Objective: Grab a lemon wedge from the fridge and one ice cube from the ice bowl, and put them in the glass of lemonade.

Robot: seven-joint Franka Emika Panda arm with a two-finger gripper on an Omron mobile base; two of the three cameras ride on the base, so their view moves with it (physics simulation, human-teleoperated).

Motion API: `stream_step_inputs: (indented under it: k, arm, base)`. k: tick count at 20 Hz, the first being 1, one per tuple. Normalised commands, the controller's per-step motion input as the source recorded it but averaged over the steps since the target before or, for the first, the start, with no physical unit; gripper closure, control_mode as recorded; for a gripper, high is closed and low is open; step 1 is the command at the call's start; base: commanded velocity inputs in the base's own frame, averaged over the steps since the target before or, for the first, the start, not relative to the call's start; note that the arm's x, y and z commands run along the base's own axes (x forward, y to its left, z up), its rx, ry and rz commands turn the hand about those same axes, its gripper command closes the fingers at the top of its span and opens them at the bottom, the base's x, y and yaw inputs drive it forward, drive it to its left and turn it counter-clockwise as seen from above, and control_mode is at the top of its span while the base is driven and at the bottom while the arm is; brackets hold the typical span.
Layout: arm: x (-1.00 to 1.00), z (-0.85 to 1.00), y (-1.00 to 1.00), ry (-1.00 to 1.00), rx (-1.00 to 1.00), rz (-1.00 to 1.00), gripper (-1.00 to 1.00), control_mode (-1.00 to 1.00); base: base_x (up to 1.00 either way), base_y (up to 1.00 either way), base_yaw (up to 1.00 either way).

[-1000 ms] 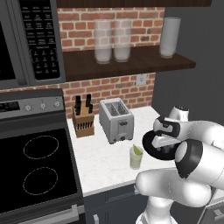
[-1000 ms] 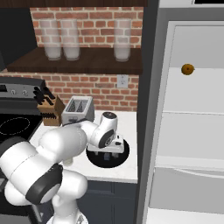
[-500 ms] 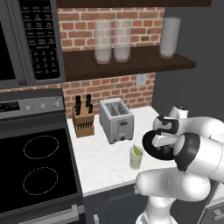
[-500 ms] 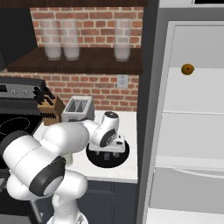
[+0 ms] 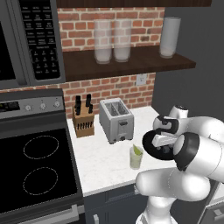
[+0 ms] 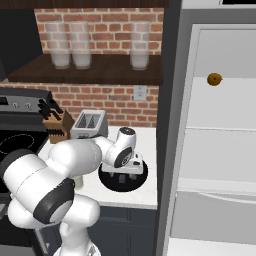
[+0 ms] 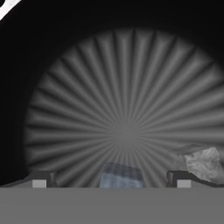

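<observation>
Looking down from the left base view: hovering low over the ice bowl (image 5: 148, 142) at the counter's (image 5: 103, 159) right end, the hand hiding most of the black rim; standing just beside the bowl, on the toaster (image 5: 116, 119) side of the jaws, the glass of lemonade (image 5: 136, 156), a pale green sliver already showing at its lip, probably the lemon wedge (image 5: 138, 150), though too small to be sure of. Looking from the right base view: hanging directly above the bowl's middle, the fridge (image 6: 220, 125) standing open well off to the far side of the hand, an orange-brown ball (image 6: 214, 79) resting on a high shelf there. Looking along the gripper (image 7: 111, 179) in the hand view: fingertips (image 7: 40, 180) spread wide and holding nothing, one bluish ice cube (image 7: 121, 176) lying squarely between the jaws on the ribbed bowl floor, a second, greyer cube (image 7: 204, 164) lying just outside one fingertip. Judging the cube between the jaws as light, hard and slick, likely to squirt sideways under an uneven squeeze; taking hold across two flat opposite faces, low on the cube, closing gently and evenly.
</observation>
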Motion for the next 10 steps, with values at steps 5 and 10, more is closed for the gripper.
stream_step_inputs:
  k: [5, 10]
  arm:
    - [0.0, 0.0, 0.0, 0.0, 0.0, 0.0, -1.0, -1.0]
    - [-0.01, -0.04, -0.02, 0.0, 0.0, 0.0, -1.0, -1.0]
  base:
    - [0.0, 0.0, 0.0]
    - [0.0, 0.0, 0.0]
